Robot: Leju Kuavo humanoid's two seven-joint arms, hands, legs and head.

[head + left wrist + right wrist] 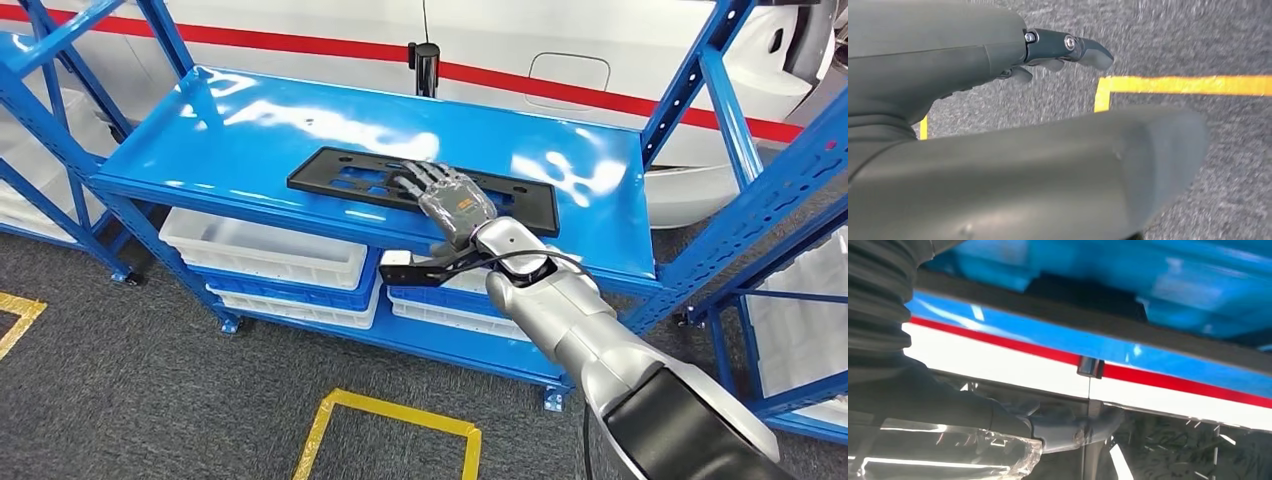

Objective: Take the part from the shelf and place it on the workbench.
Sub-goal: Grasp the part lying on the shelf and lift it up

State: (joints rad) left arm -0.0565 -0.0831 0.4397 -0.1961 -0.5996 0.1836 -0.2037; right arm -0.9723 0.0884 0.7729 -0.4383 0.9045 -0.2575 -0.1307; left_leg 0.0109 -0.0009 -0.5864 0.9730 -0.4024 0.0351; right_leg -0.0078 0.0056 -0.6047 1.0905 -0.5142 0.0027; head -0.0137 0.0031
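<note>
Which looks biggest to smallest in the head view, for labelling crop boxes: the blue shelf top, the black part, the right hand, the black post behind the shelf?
1. Blue shelf top
2. Black part
3. Right hand, hovering over the part
4. Black post, though it stands farther off, so its true size is unsure.

The black part (420,187) lies flat on the top deck of the blue shelf (250,130), near the deck's front edge. The right hand (447,193) hovers with fingers extended, palm down, over the part's middle. White bins (265,250) sit on the shelf's lower levels. A white vehicle body with a red stripe (560,88) stands behind the shelf. Yellow floor markings (385,412) lie on grey carpet in front of the shelf.
</note>
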